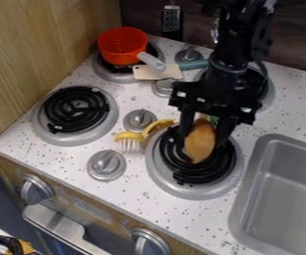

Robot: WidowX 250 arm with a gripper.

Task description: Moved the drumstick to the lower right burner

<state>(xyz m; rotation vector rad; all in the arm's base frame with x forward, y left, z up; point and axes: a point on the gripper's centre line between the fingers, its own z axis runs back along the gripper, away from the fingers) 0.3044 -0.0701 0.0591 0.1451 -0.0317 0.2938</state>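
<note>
The gripper (201,138) pinches the drumstick (199,146) at the lower right burner (158,173); saucepan (120,49) behind-left, sink (244,199) right.

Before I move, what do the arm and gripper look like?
The arm is black with jointed, blocky segments and a thin dark cable curving down one side. The black gripper has a wide, angular crosspiece with small pale spots and two narrow black jaws.

a toy kitchen is suggested: coil burners (185,175) are set in a speckled counter (138,196), knobs (106,165) are mounted among them and along the wooden front (10,172), a grey sink (281,189) is sunk beside, and a rear burner is topped by a pot (122,46).
</note>
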